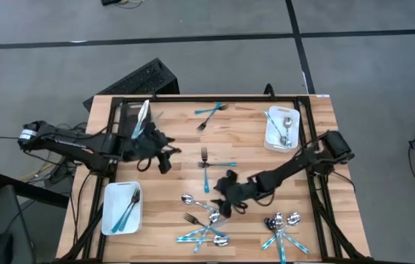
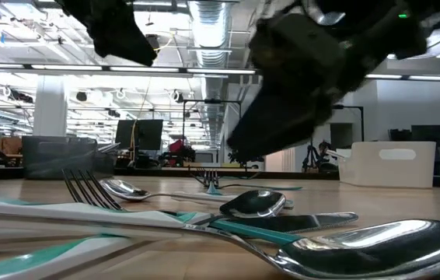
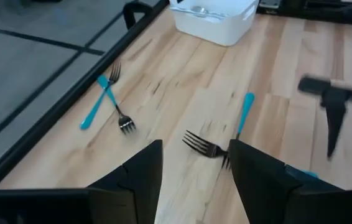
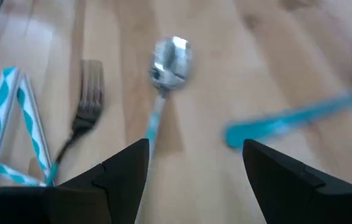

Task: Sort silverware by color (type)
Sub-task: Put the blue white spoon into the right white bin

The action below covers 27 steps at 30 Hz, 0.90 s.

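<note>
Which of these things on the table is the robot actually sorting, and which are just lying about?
Being sorted:
loose forks and spoons
teal-handled fork near the left gripper
spoon ahead of the right gripper

Just lying about:
computer mouse
cables

Overhead, table-level, two wrist views — shared tabletop (image 1: 251,139)

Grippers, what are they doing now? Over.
Left gripper open, above a fork. Right gripper open over a spoon. Nothing held. Nothing blocking.
</note>
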Each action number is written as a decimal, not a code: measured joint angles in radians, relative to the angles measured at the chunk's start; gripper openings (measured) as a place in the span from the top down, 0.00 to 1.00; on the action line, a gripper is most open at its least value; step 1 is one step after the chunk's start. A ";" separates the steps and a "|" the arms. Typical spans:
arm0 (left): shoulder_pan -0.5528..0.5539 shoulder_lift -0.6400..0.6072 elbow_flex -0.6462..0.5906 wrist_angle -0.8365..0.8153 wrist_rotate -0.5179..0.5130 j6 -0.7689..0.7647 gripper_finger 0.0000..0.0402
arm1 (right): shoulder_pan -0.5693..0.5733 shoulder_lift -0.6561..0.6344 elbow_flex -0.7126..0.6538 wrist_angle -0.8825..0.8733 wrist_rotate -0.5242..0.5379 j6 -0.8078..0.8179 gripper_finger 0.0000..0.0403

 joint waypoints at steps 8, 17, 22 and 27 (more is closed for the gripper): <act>-0.066 0.000 0.000 -0.041 -0.069 -0.075 0.57 | 0.002 0.195 0.290 -0.228 -0.026 -0.189 0.29; -0.065 0.000 0.000 -0.069 -0.120 -0.090 0.57 | -0.008 0.278 0.435 -0.419 -0.107 -0.201 0.40; -0.065 0.000 0.000 -0.071 -0.121 -0.090 0.57 | -0.020 0.262 0.434 -0.491 -0.106 -0.179 0.70; -0.065 0.001 0.000 -0.070 -0.123 -0.090 0.57 | -0.035 0.238 0.432 -0.611 -0.021 -0.092 0.92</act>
